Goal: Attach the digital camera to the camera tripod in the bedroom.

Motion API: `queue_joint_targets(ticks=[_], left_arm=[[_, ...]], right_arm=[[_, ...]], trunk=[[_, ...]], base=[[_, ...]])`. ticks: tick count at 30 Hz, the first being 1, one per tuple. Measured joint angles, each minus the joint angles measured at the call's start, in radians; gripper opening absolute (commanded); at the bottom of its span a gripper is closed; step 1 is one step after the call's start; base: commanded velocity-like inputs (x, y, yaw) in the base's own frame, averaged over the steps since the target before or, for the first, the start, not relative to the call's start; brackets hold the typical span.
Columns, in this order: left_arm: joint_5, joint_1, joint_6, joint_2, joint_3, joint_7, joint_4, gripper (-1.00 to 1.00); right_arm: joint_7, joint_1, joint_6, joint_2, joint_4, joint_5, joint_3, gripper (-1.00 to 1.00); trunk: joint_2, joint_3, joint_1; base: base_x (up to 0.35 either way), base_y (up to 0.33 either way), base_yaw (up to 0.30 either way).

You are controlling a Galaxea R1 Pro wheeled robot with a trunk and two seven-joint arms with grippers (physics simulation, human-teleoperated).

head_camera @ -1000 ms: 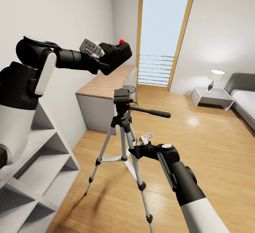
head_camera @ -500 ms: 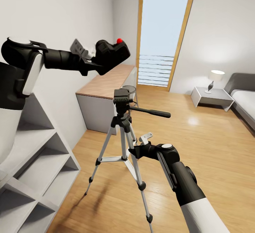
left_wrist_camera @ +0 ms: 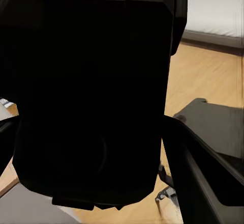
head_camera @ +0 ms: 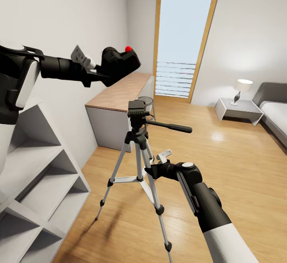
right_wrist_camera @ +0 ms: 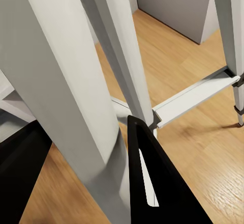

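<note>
The camera (head_camera: 119,60) is held up in the air by the left gripper (head_camera: 104,68), whose fingers are clamped on it, high at the left of the room and above the near end of the wood-topped desk (head_camera: 119,91). Its red button (head_camera: 128,49) faces upward. In the left wrist view the black body of the camera (left_wrist_camera: 91,91) is seen close up between the two fingers (left_wrist_camera: 203,168).

The tripod (head_camera: 137,151) stands on the wood floor (head_camera: 239,163) at the centre, to the right of and below the camera and well apart from it. Its black head (head_camera: 136,109) is bare on top, and its long handle (head_camera: 169,127) points to the right.

The right gripper (head_camera: 153,170) is placed at one of the tripod's legs, low and near, below the handle. In the right wrist view a grey leg (right_wrist_camera: 56,96) is seen between the two dark fingers (right_wrist_camera: 152,178); the fingers are set apart around it, and whether they press on it cannot be told.

A grey shelf (head_camera: 40,175) is seen at the near left. A tall window (head_camera: 183,35) is set in the far wall, and a lamp (head_camera: 241,89) on a low table (head_camera: 239,109) stands beside a bed (head_camera: 275,111) at the far right.
</note>
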Motion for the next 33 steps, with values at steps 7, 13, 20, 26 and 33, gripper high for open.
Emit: queue_joint_targets(ticks=[7,13,20,26,33], left_arm=[[-0.035,0.0,-0.051,0.001,-0.014,-0.088,0.019,-1.0],[-0.128,0.0,-0.066,-0.003,-0.017,-0.188,0.025,-1.0],[-0.174,-0.001,-0.067,-0.006,-0.016,-0.254,0.026,-1.0],[-0.18,-0.001,-0.067,-0.004,-0.016,-0.265,0.026,-1.0],[-0.182,-0.001,-0.067,-0.006,-0.014,-0.268,0.026,-1.0]], right_arm=[[0.0,0.0,0.0,0.0,0.0,0.0,0.0,-1.0],[-0.001,0.0,0.001,0.0,-0.001,-0.001,0.0,-1.0],[-0.001,0.0,0.0,0.0,0.0,-0.001,0.002,-1.0],[-0.001,0.0,0.0,0.0,0.0,-0.001,0.001,-1.0],[0.0,0.0,-0.001,0.0,0.0,0.0,0.002,-1.0]], trunk=[[0.0,0.0,0.0],[0.0,0.0,0.0],[0.0,0.0,0.0],[0.0,0.0,0.0],[0.0,0.0,0.0]], base=[[0.0,0.0,0.0],[0.0,0.0,0.0],[0.0,0.0,0.0],[0.0,0.0,0.0],[0.0,0.0,0.0]])
